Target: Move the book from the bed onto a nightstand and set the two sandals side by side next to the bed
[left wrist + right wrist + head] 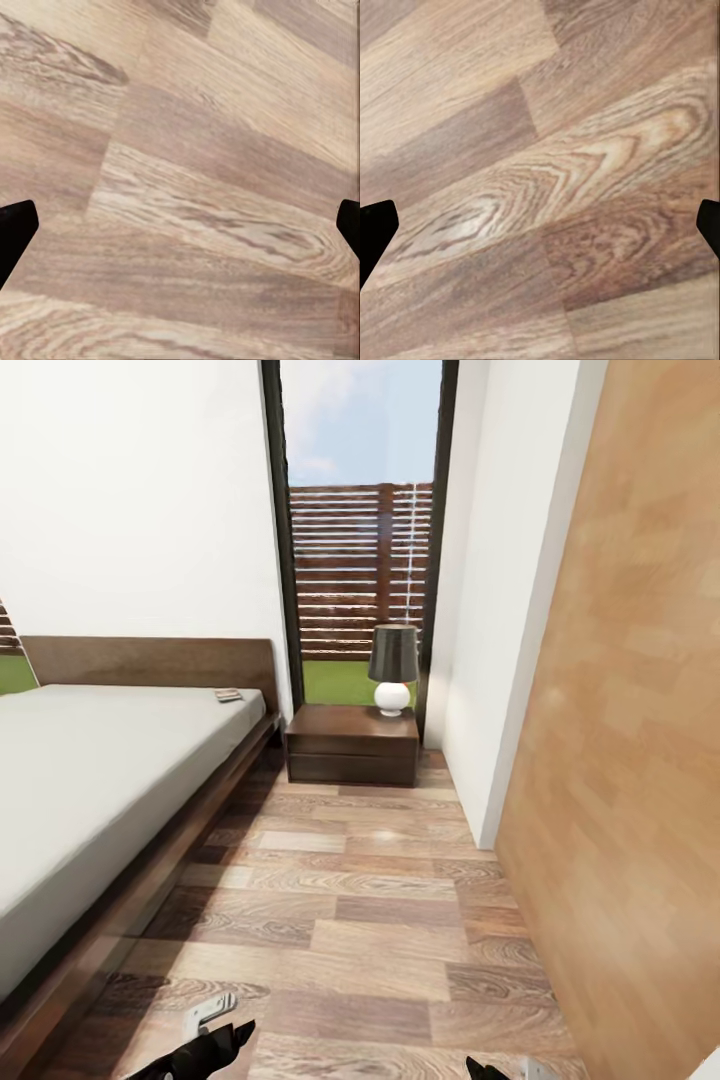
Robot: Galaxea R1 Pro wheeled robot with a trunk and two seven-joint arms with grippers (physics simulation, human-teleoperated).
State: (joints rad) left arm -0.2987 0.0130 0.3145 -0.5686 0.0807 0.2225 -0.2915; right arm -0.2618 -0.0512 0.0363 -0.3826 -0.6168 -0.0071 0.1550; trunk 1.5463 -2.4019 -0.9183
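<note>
You face white walls (130, 500) and a tall dark-framed window (362, 510) showing blue sky, a slatted wooden fence (345, 570) and grass. The plank floor (380, 920) runs brown ahead of you, glossy with daylight near the window. To your right stands a light wooden panel (630, 740), perhaps a door. Beside the window a lamp (393, 668) with a dark shade and round white base stands. A white wall corner (480, 660) juts out between window and panel.
</note>
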